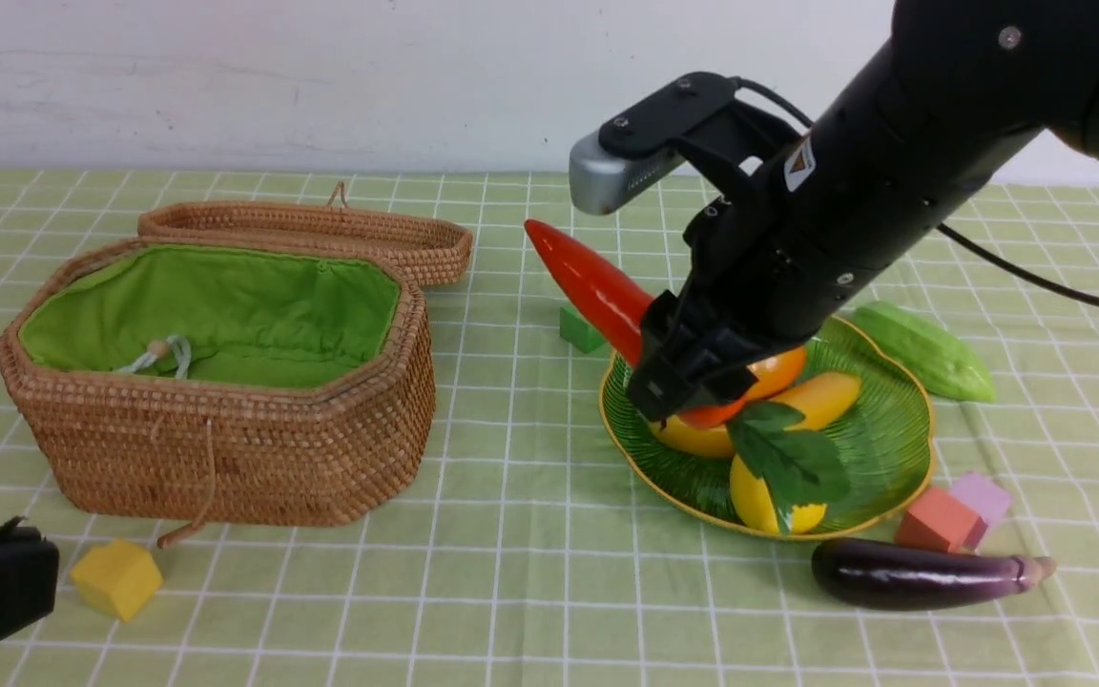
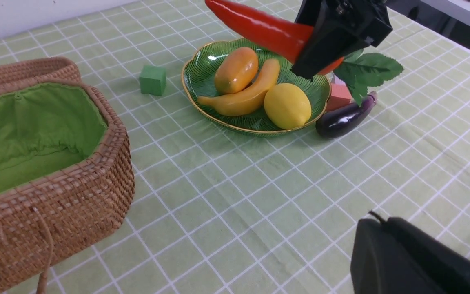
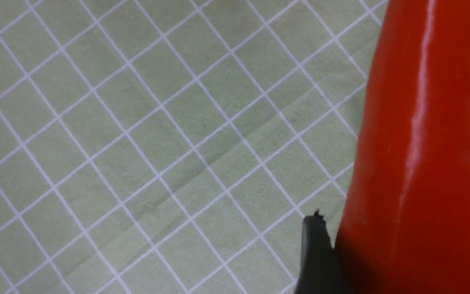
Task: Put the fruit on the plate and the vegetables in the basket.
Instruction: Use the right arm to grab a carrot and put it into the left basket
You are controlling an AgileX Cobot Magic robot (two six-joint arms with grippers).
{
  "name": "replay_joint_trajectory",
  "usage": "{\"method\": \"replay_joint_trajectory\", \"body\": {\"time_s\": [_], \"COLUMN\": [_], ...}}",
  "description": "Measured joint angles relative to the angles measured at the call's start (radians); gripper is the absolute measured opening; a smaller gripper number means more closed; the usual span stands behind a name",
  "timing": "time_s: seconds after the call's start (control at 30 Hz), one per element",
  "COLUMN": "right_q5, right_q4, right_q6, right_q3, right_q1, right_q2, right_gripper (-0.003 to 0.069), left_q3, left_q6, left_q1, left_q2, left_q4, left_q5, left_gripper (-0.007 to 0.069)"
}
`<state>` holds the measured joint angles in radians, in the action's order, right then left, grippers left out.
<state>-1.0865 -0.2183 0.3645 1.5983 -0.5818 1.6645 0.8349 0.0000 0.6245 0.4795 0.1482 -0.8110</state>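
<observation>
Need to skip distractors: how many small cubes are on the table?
4. Green cube beyond the plate's left edge; yellow cube in front of the basket; red cube and pink cube side by side between plate and eggplant. The right arm may hide more.

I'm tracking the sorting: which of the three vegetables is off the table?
The red-orange carrot, gripped in the right pincer; the eggplant and pale green gourd lie on the tablecloth.

In the front view, the lemon (image 2: pixel 288 105), mango (image 2: pixel 236 69) and banana (image 2: pixel 245 98) are laid together on the green, gold-rimmed plate (image 1: pixel 883 429), right of centre. The carrot (image 1: pixel 588 281) is held tilted above it, with its tip toward the upper left. The eggplant (image 1: pixel 912 572) is laid below the plate and the gourd (image 1: pixel 926 348) at its upper right. The green-lined wicker basket (image 1: pixel 225 448) is seen open at left.
</observation>
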Motion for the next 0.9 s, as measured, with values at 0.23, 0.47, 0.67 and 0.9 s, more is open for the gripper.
{"method": "replay_joint_trajectory", "body": {"time_s": [0.23, 0.47, 0.67, 0.9], "right_q5": [0.106, 0.317, 0.446, 0.548], "right_q4": [-0.072, -0.162, -0.179, -0.238], "right_q6": [0.019, 0.161, 0.196, 0.202], "right_q3": [0.0, 0.016, 0.139, 0.327], "right_q1": [-0.002, -0.094, -0.185, -0.232], "right_q2": [0.0, 0.015, 0.129, 0.301], "right_gripper": [0.039, 0.039, 0.039, 0.039], "left_q3": [0.0, 0.0, 0.0, 0.0], "left_q6": [0.0, -0.164, -0.495, -0.696], "left_q1": [0.0, 0.0, 0.0, 0.0], "left_q2": [0.0, 0.0, 0.0, 0.0], "left_q4": [-0.053, -0.299, -0.612, -0.787], "left_q5": [0.027, 0.063, 0.066, 0.059], "left_gripper": [-0.0013, -0.0013, -0.0013, -0.0013]}}
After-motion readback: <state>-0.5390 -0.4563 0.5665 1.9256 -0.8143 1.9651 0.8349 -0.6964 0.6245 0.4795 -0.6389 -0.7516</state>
